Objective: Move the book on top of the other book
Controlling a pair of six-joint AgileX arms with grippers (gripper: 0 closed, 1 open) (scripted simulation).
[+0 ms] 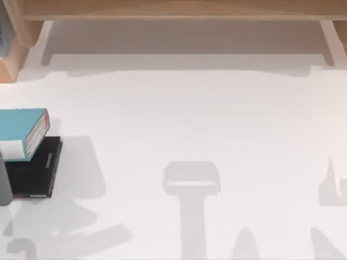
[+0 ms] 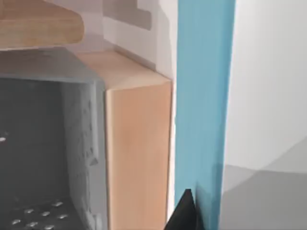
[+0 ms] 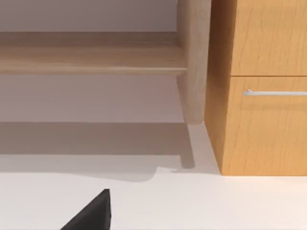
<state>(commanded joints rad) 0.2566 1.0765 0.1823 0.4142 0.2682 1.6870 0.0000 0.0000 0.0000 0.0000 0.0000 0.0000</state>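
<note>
A dark finger of my left gripper sits right against the thick teal-blue covered book; a grey piece of that arm stands just beside it.

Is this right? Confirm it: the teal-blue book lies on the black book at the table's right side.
Not quite. The top view shows the teal-blue book held in my left gripper above the black book at the table's left side, not its right. In that view the teal one overlaps the black one's far end.
</note>
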